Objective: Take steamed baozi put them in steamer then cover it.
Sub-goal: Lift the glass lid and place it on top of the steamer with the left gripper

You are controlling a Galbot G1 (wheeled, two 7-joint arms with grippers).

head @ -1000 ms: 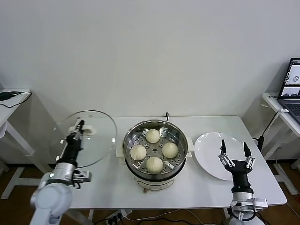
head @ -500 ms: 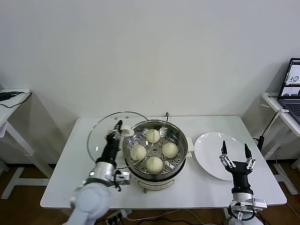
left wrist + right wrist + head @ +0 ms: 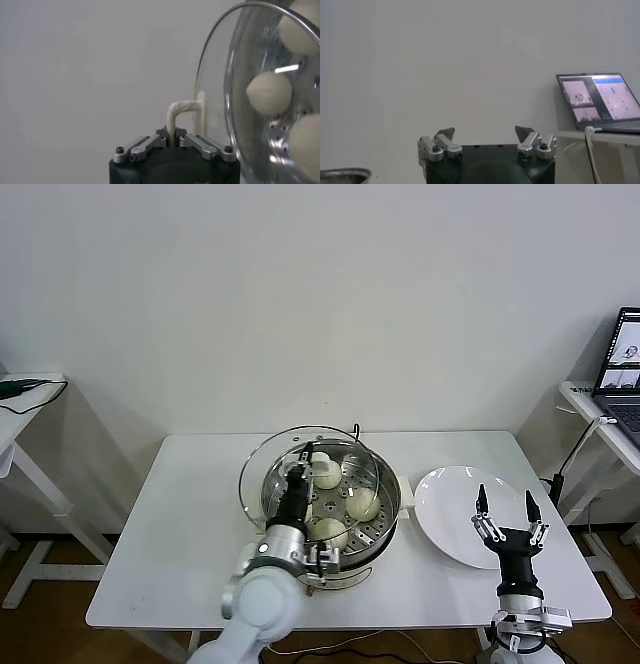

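Note:
The steel steamer (image 3: 385, 514) stands mid-table with baozi (image 3: 362, 504) on its perforated tray. My left gripper (image 3: 297, 467) is shut on the white handle (image 3: 178, 111) of the glass cover (image 3: 262, 472) and holds it roughly level over the steamer's left side. Through the glass, baozi (image 3: 269, 93) show in the left wrist view. My right gripper (image 3: 503, 510) is open and empty, pointing up over the near part of the white plate (image 3: 445, 504).
A laptop (image 3: 622, 374) sits on a side table at the far right, also in the right wrist view (image 3: 599, 100). Another side table (image 3: 25, 399) stands at the far left. Bare tabletop (image 3: 190, 524) lies left of the steamer.
My left gripper carried the cover rightward from the table's left side to over the steamer. The right gripper stayed in place.

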